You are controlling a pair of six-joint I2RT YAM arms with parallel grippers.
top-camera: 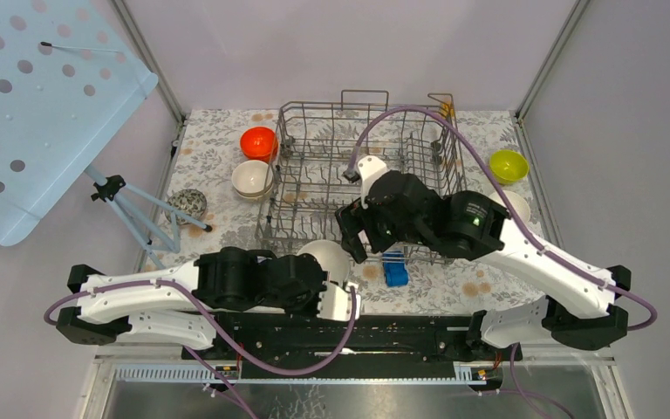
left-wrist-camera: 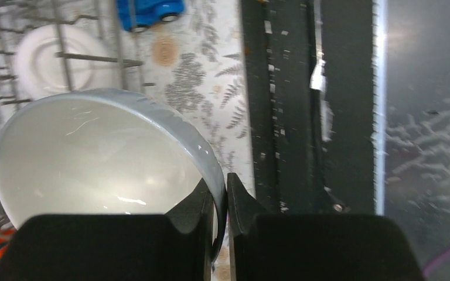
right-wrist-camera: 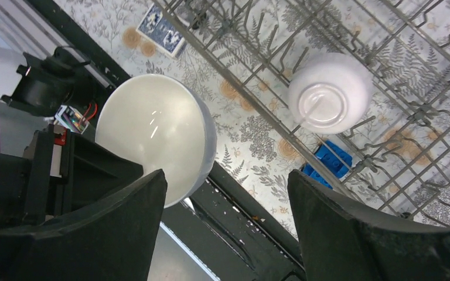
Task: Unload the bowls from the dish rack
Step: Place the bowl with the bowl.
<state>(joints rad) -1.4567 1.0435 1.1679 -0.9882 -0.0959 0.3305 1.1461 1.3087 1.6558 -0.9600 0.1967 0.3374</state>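
Two white bowls carry the risk. The held bowl (left-wrist-camera: pixel 94 158) hangs from the left gripper (left-wrist-camera: pixel 221 199), whose fingers are clamped across its rim, one inside and one outside. It sits just off the rack's (top-camera: pixel 276 166) near side, close to the near edge of the table (top-camera: pixel 454 288). We judge that pinch thin: the glaze is slick and the bowl hangs to one side of the fingers, so a quick swing could pivot it loose and drop it onto the wires or off the table.

The upturned bowl (right-wrist-camera: pixel 330 92) lies inside the rack by its near side, below the right gripper (right-wrist-camera: pixel 227 178), whose jaws stand wide apart and empty. Going down, its fingers could snag a tine or slide off the rounded wall. The held bowl is near that gripper, so the arms may clash. The car (top-camera: pixel 394 268) lies just outside the rack and could be knocked.
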